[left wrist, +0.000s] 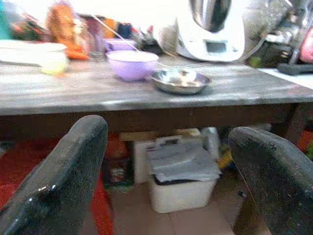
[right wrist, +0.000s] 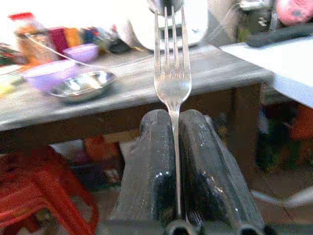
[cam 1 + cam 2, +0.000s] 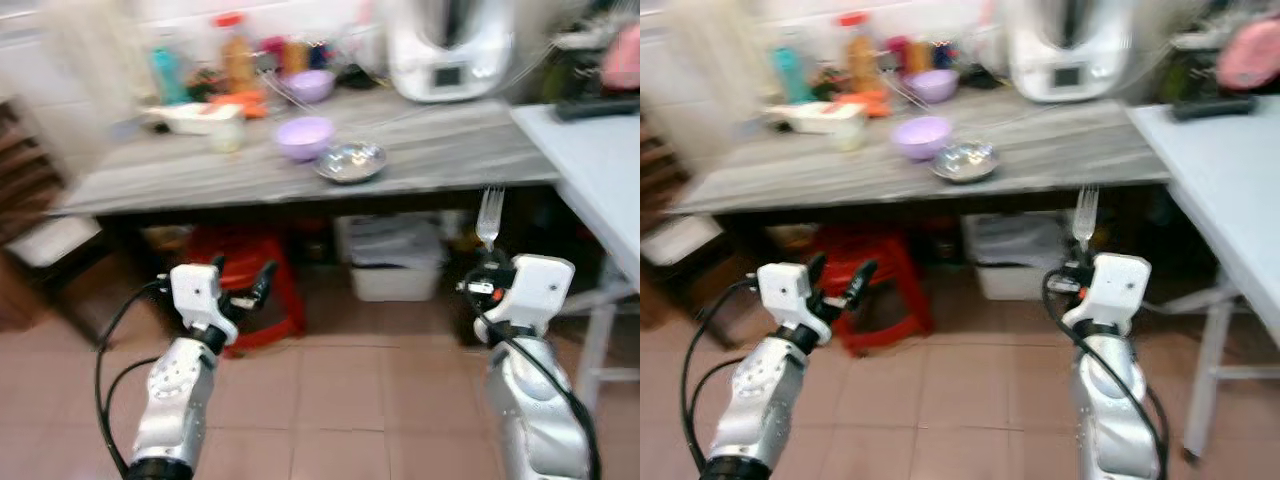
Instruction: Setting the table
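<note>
I have the robot standing short of the grey table (image 3: pixel 440 150), which I take as my landmark. The right gripper (image 2: pixel 175 147) is a little above table height in front of the table's near edge, toward its right end, with both black fingers pressed tight against the handle of a fork (image 2: pixel 172 73). The fork is held about level, tines forward, its head above the level of the tabletop. The left gripper (image 3: pixel 245 290) sits out in front of the table's left half, above the height of its edge, fingers spread wide with nothing between them.

On the table, near its middle, a steel dish (image 3: pixel 351 161) lies touching or just beside a lilac bowl (image 3: pixel 305 137); I cannot tell which. A second lilac bowl (image 3: pixel 311 84) stands behind them toward the wall, and a white kitchen appliance (image 3: pixel 450 50) is at the back right. Bottles and a white tray crowd the back left, too blurred to name. Under the table I see a red stool (image 3: pixel 255 290) and a white bin (image 3: pixel 392 265).

I judge this to be the carrying step: fork in hand, not yet laid down. Next I would need to close in on the table, bring the right arm over it, lower the fork beside the steel dish, and only then loosen the fingers. The head views are blurred, so I would settle first.
</note>
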Robot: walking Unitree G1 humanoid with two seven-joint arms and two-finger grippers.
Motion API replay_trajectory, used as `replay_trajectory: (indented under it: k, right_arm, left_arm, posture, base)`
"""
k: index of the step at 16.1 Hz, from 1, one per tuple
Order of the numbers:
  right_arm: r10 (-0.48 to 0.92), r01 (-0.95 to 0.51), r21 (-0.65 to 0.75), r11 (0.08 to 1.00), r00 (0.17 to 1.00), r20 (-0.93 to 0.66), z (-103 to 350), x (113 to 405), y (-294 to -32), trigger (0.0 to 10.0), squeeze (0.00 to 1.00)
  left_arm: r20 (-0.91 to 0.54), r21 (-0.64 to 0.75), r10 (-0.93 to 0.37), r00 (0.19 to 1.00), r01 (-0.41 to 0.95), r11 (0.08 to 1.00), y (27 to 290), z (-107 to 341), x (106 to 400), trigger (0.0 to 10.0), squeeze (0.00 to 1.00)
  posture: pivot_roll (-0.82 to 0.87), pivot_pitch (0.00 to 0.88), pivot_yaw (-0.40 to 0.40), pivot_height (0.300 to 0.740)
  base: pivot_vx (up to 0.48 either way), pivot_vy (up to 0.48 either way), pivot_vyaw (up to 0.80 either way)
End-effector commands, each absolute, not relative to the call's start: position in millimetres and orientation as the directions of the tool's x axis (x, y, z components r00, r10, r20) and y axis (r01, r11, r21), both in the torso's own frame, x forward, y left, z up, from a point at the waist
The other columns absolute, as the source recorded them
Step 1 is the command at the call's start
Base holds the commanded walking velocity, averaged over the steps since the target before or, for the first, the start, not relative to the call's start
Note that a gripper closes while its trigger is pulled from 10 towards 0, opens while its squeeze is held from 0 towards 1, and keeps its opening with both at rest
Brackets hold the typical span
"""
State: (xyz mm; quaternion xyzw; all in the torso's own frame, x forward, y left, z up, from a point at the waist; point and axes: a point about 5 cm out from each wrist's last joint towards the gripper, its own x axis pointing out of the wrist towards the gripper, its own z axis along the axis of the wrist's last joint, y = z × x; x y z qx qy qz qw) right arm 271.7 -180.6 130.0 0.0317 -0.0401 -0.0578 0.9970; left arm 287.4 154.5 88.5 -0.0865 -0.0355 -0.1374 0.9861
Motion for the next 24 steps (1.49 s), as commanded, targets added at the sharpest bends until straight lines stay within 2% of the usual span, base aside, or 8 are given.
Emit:
replay_trajectory:
  k: [1, 13, 17, 24]
  right_arm:
    - [-0.100, 0.093, 0.070, 0.993, 0.989, 0.106, 137.0, 273.1, -177.0, 10.0, 0.00]
    - [-0.092, 0.088, 0.045, 0.995, 0.990, 0.104, 137.1, 271.6, -176.7, 10.0, 0.00]
    - [-0.092, 0.088, 0.041, 0.995, 0.990, 0.103, 137.0, 270.6, -176.6, 10.0, 0.00]
    - [-0.079, 0.075, 0.042, 0.996, 0.993, 0.091, 134.8, 270.4, -175.4, 10.0, 0.00]
  left_arm:
    - [0.096, -0.150, -0.261, 0.961, 0.273, 0.950, 157.1, 91.4, 288.4, 10.0, 0.00]
    - [0.090, -0.159, -0.271, 0.958, 0.283, 0.946, 152.2, 91.0, 285.3, 10.0, 0.00]
    - [0.084, -0.160, -0.271, 0.959, 0.282, 0.946, 151.2, 90.0, 284.4, 10.0, 0.00]
    - [0.084, -0.172, -0.266, 0.960, 0.276, 0.945, 150.7, 89.2, 282.5, 10.0, 0.00]
  posture:
    - [-0.11, 0.000, 0.124, 0.740]
    - [-0.11, 0.000, 0.126, 0.740]
    - [-0.12, 0.001, 0.125, 0.740]
    - [-0.11, 0.002, 0.121, 0.740]
  base:
    - [0.480, 0.000, 0.00]
    - [0.480, 0.000, 0.00]
    - [0.430, 0.000, 0.64]
    - [0.320, 0.000, 0.00]
